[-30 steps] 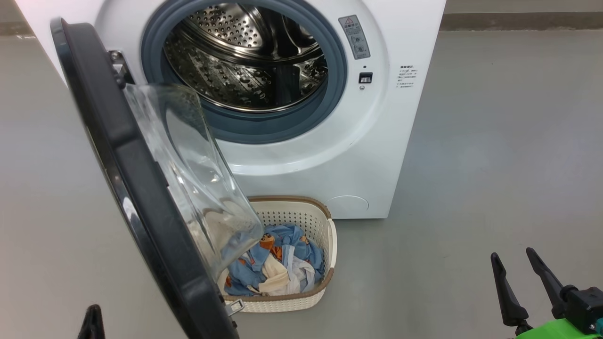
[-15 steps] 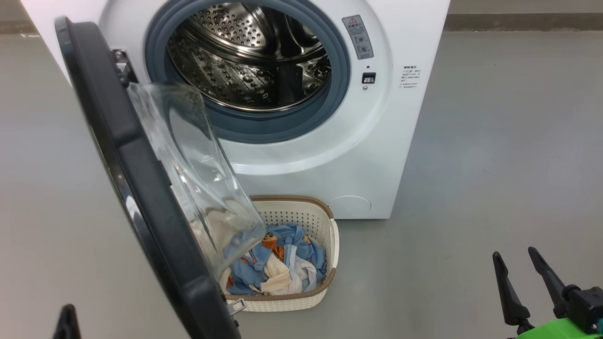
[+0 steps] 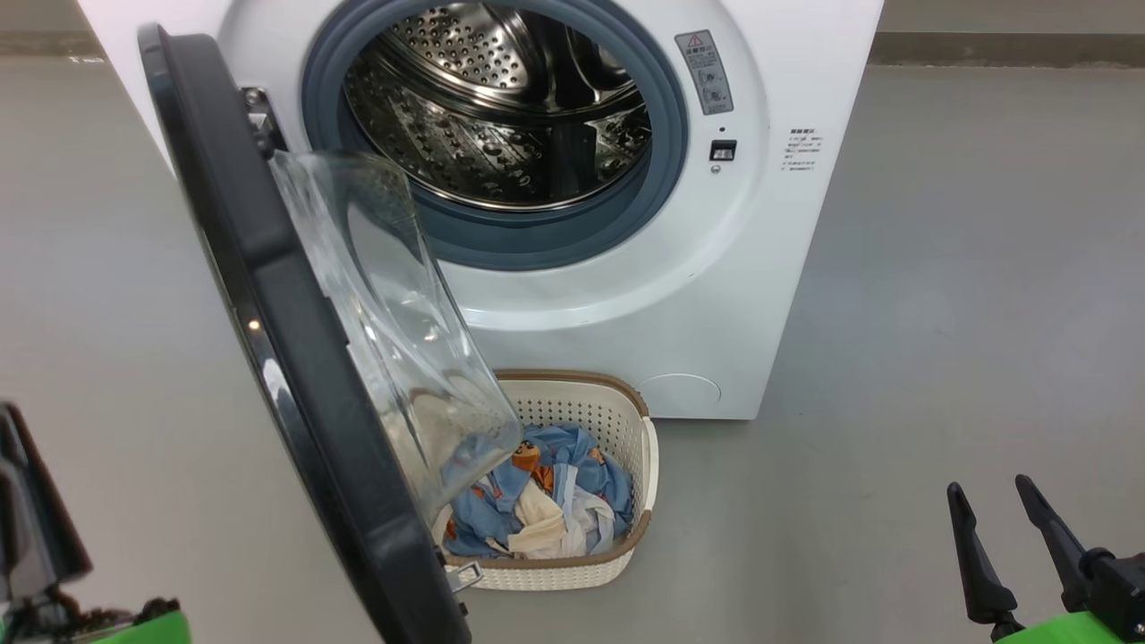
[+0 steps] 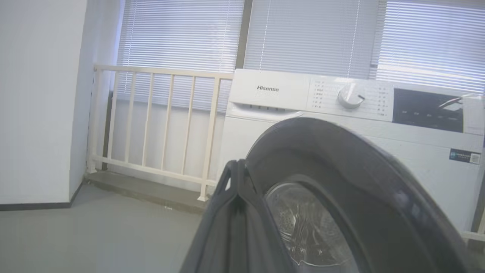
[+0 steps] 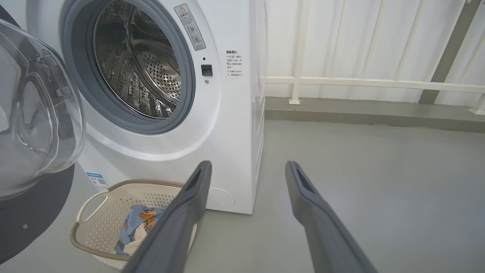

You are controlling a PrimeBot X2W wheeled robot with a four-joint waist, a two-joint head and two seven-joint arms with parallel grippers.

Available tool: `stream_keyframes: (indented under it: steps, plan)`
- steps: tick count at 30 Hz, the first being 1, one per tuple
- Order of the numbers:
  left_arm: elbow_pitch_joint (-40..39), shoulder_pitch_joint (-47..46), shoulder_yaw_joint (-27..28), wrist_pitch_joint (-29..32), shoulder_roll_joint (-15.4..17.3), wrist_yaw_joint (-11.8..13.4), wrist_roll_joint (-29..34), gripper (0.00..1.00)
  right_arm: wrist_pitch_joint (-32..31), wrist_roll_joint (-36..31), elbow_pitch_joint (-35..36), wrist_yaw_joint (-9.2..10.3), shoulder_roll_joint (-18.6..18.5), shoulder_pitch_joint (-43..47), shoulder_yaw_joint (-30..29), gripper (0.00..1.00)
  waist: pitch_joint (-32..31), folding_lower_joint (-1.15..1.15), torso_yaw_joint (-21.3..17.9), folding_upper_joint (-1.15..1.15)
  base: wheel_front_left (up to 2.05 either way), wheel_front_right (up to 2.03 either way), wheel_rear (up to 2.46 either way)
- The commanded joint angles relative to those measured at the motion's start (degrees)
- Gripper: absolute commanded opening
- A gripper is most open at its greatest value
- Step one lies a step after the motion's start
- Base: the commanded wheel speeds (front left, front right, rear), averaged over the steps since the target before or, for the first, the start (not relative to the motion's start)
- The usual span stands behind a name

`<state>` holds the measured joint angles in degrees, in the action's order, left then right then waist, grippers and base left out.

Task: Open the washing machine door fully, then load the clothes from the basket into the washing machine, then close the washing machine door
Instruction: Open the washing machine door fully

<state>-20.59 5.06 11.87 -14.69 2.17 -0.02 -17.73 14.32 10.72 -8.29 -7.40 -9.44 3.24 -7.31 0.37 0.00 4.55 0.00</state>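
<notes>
The white washing machine (image 3: pixel 716 295) stands with its steel drum (image 3: pixel 501 116) exposed. The washing machine door (image 3: pixel 268 268) hangs open toward me on the left, its glass bowl (image 3: pixel 394 322) partly covering the basket (image 3: pixel 590 407). The cream basket sits on the floor before the machine and holds the clothes (image 3: pixel 546 501), blue printed and white pieces. My left gripper (image 3: pixel 36 510) is at the lower left, apart from the door. Its fingers (image 4: pixel 237 167) are pressed together, shut on nothing, just left of the door's rim (image 4: pixel 360 163). My right gripper (image 3: pixel 993 519) stands open at the lower right, empty, right of the basket (image 5: pixel 91 201).
Grey floor (image 3: pixel 939 313) stretches to the right of the machine and to the left of the door. A cream railing (image 4: pixel 159 125) and window blinds stand behind the machine. A white wall (image 4: pixel 38 94) is at the far left in the left wrist view.
The head camera has shifted, so the whole scene sits slightly further right. My left gripper has moved left, away from the door's lower edge, and shows higher in view. The right gripper keeps its place.
</notes>
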Motion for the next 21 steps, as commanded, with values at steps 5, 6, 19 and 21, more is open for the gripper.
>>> stream_keyframes:
  steps: [5,6,19,21]
  plan:
    - [-12.82,-4.89,-3.76,2.4,0.71,-0.37,1.24,0.0,0.68,-0.29,1.54,-0.09,-0.68,-0.15,1.02,1.0,-0.2,0.0,0.48,0.0,0.0,0.0,0.0]
    - [-14.93,-5.37,-5.72,3.65,0.71,-0.87,1.18,0.0,0.68,-0.31,1.56,-0.09,-0.63,-0.1,1.0,1.0,-0.22,0.0,0.58,0.0,0.0,0.0,0.0]
    - [-17.37,-1.26,-28.88,20.32,0.74,-2.47,-0.58,0.0,0.68,-0.24,1.73,-0.09,0.27,-0.11,1.35,1.0,-0.01,0.0,1.06,0.0,0.0,0.0,0.0]
    - [-16.18,0.07,-29.93,21.43,0.74,-1.89,-0.33,0.0,0.68,-0.19,1.74,-0.09,0.36,0.03,1.3,1.0,0.0,0.0,1.17,0.0,0.0,0.0,0.0]
